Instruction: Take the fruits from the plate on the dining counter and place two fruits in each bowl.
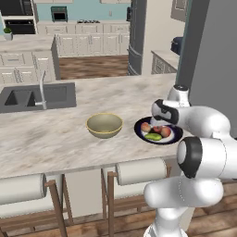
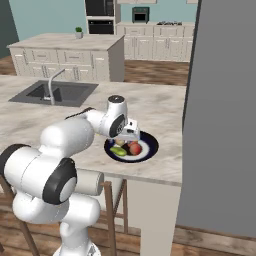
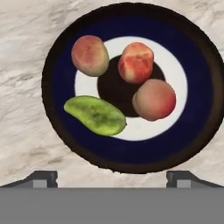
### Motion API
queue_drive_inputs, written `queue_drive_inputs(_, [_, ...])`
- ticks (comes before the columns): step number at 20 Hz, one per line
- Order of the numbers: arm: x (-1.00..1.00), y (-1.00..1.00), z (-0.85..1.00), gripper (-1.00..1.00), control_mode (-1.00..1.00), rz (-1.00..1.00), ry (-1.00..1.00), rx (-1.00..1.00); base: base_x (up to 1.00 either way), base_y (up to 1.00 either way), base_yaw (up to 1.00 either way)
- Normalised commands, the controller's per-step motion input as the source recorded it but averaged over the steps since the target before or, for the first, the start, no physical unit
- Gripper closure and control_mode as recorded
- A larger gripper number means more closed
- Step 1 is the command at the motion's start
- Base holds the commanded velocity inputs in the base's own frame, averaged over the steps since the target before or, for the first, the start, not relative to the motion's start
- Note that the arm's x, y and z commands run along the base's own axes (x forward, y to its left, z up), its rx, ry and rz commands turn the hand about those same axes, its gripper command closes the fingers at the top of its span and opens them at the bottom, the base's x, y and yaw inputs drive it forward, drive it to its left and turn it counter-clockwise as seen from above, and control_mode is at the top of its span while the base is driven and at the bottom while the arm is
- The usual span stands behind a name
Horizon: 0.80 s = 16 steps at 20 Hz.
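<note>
We hover over the plate (image 3: 131, 153) with fingers (image 3: 43, 177) spread wide; let us centre on the right-hand apple (image 3: 154, 99) before descending and closing.

Even, bright rendered light throughout; soft blur, faint shadows, no glare or distortion.

Arm (image 1: 203, 152): glossy white rounded shells, bulbous segments, joined by dark charcoal bands at the joints. Near segment carries a broad black collar. Hand housing white with a black face. Finger tips (image 3: 41, 177) small, dark grey, squared.
</note>
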Motion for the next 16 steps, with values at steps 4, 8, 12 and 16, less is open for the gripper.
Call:
queue_drive_inputs(4, [0.01, -0.29, -0.08, -1.0, -1.0, 0.0, -0.03, 0.0, 0.0, 0.0, 0.0])
queue_drive_inputs(8, [0.2, -0.19, -0.11, -1.0, -1.0, 0.0, -0.02, 0.0, 0.0, 0.0, 0.0])
queue_drive_inputs(12, [0.55, -0.02, -0.14, -1.0, -1.0, 0.0, 0.0, 0.0, 0.0, 0.0, 0.0])
queue_drive_inputs(16, [0.41, -0.23, -0.11, -1.0, -1.0, 0.0, -0.01, 0.0, 0.0, 0.0, 0.0])
